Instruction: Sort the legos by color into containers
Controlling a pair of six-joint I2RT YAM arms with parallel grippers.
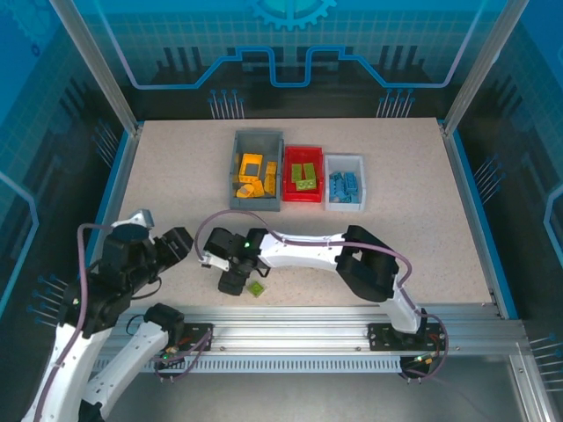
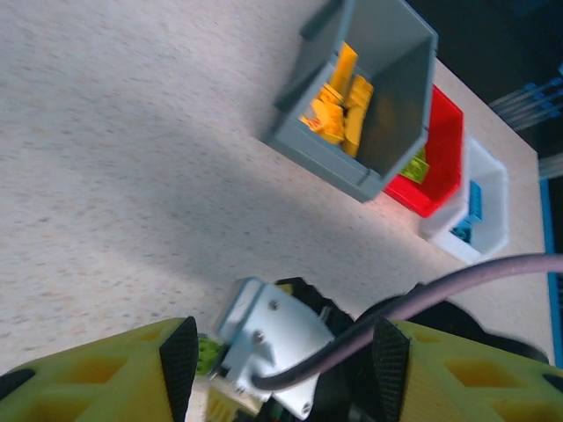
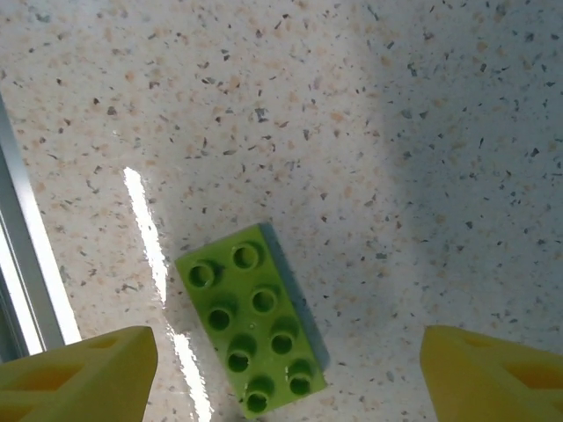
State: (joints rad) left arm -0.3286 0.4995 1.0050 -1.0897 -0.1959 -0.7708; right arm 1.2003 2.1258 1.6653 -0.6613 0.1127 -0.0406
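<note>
The right gripper [image 3: 286,352] hovers spread and empty over the green brick [image 3: 251,330], which lies between its jaws, long axis across their closing line, apparently a little skewed.

The right tool [image 3: 286,365] and left tool [image 2: 286,356] gape.

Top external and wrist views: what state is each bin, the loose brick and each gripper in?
gray bin, upright, holds orange bricks.
red bin, upright, holds green bricks.
white bin, upright, holds blue bricks.
loose green brick, flat on the table, studs up, not gripped.
right gripper, jaws open above the loose green brick.
left gripper, jaws open, empty.
</note>
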